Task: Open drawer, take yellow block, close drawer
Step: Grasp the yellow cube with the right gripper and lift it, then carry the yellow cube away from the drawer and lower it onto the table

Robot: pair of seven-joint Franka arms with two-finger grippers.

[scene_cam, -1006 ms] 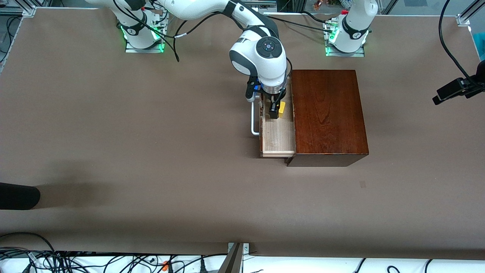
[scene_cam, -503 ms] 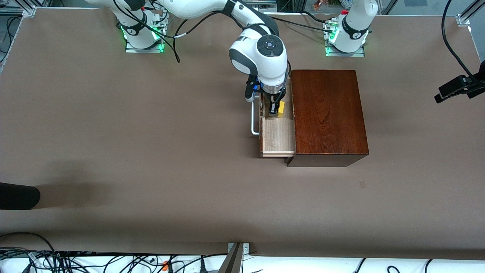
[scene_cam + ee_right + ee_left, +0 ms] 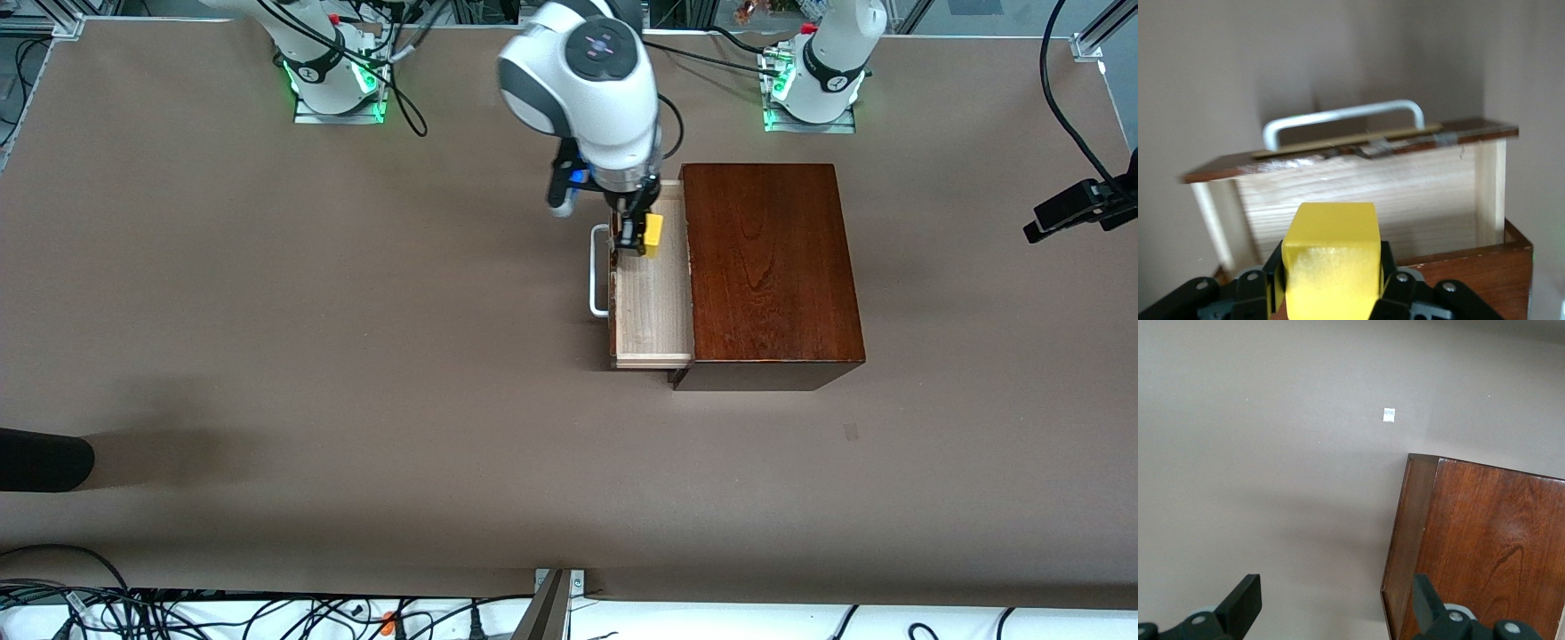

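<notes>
The drawer [image 3: 653, 311] of the dark wooden box [image 3: 769, 267] stands pulled open toward the right arm's end, its white handle [image 3: 598, 271] outermost. My right gripper [image 3: 638, 235] is shut on the yellow block [image 3: 653, 233] and holds it above the drawer's end nearest the arm bases. In the right wrist view the yellow block [image 3: 1331, 257] sits between the fingers, above the drawer's pale inside [image 3: 1365, 193] and handle [image 3: 1345, 115]. My left gripper [image 3: 1336, 600] is open and empty, high over the table beside the box's corner [image 3: 1485, 540], and it waits.
A small pale mark [image 3: 851, 432] lies on the brown table nearer the front camera than the box. The black device with a cable [image 3: 1076, 209] at the left arm's end is my left gripper. A dark object [image 3: 44, 460] sits at the right arm's end of the table.
My right gripper has risen out of the drawer with the yellow block in it and shifted slightly toward the arm bases. The drawer and box have not moved.
</notes>
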